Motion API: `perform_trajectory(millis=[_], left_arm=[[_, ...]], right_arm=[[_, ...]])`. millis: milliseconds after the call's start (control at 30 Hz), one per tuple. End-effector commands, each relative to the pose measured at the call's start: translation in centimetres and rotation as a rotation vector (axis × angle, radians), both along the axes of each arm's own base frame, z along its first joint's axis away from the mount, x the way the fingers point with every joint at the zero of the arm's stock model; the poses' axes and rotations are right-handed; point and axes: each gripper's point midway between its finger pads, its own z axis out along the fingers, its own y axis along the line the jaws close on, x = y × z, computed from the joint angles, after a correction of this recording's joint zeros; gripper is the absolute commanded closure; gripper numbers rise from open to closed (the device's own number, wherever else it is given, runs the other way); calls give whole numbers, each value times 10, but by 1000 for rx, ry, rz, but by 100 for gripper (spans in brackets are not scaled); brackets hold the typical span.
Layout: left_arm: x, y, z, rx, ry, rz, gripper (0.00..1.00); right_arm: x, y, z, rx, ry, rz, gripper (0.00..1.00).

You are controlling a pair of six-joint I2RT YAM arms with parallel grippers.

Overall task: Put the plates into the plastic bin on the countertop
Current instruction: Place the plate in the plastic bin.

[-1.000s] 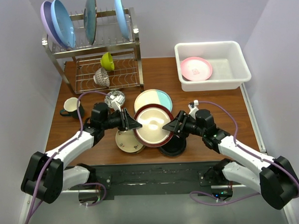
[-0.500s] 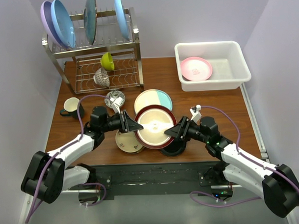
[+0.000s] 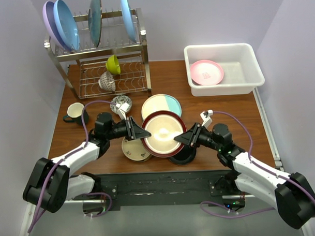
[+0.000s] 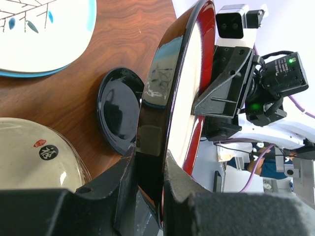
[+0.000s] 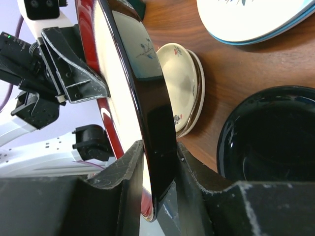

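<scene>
Maroon-rimmed cream plate, clamped at both edges, tilted across centre. Cream-and-teal round plate just behind it, glossy black plate under its right edge. Bare reddish-brown wood countertop runs from there to white plastic bin; bin floor right of pink plate open.

Cream plate, maroon rim, glossy black underside. Pink plate in white bin. Cream-and-teal plate. Glossy black plate. Reddish-brown wood-grain countertop.
</scene>
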Motion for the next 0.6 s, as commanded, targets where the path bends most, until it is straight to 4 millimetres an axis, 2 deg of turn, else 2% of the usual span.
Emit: perform_trajectory(millis=[0, 100, 133, 200, 233, 300, 333, 433, 567], left_arm=[[-2, -9, 33, -77, -126, -61, 100], [-1, -8, 30, -66, -122, -55, 89], [-1, -8, 29, -65, -119, -55, 78], [-2, -8, 29, -61, -123, -60, 62], [-2, -8, 29, -59, -125, -57, 43], [0, -7, 27, -43, -126, -47, 26], [1, -7, 27, -37, -131, -46, 13], [3, -5, 25, -11, -147, -33, 2], [6, 0, 22, 37, -157, -9, 0]], right_arm=[[-8, 6, 21, 56, -84, 53, 100], [-10, 3, 19, 46, -83, 47, 100], [-11, 1, 20, 44, -85, 40, 100], [-11, 0, 20, 35, -90, 33, 100], [-12, -1, 18, 29, -83, 30, 100], [-12, -3, 20, 27, -90, 23, 100], [-13, -3, 19, 22, -85, 22, 100], [-14, -5, 20, 15, -82, 22, 100], [-14, -6, 23, 3, -86, 18, 100]])
